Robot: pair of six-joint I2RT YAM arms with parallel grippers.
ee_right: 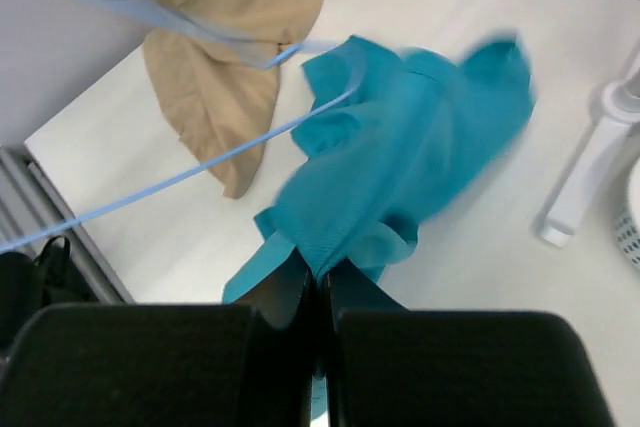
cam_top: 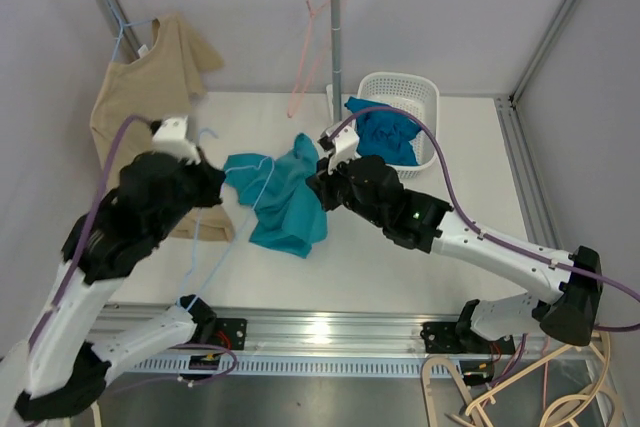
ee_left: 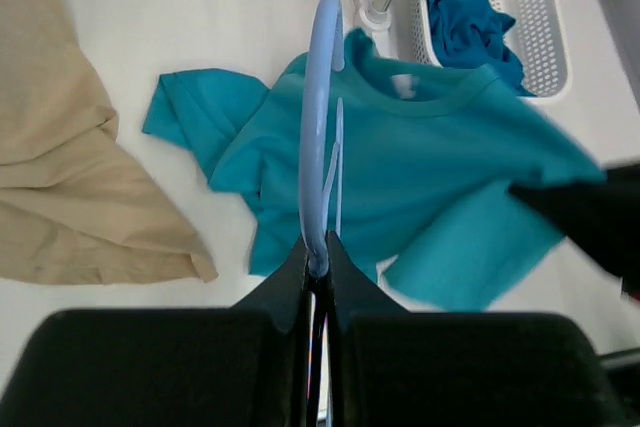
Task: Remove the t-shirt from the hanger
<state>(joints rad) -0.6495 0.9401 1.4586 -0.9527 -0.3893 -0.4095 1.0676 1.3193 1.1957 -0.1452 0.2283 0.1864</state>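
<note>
A: Status on the t-shirt (cam_top: 285, 197)?
B: Removed. Left claw (ee_left: 318, 259) is clenched on the hanger (ee_left: 316, 137), blue wire pinched right at the fingertips. Right claw (ee_right: 320, 282) is clenched on a fold of the teal cloth.
A: Where does the shirt sit?
B: Just left of the basket (cam_top: 428, 117), bunched and held by the right claw only, low over the table (cam_top: 400, 257). Collar end is nearest the basket. Can't tell how much of it rests on the table.
A: Off the hanger yet?
B: Looks it. Right wrist view shows the blue wire passing in front of the cloth, clear of it.
A: So the step in hand is carrying the shirt away.
B: Agreed. Both grips look set; nothing to regrasp first.
A: Next move?
B: Best guess: the claws draw apart. Right one takes the cloth toward the basket, left one holds the hanger firm or eases it away from the basket.
A: Anything in the way?
B: Beige shirt (cam_top: 150, 87) hangs on the far side from the basket, near the left claw. Hanger travel that way should be short.
</note>
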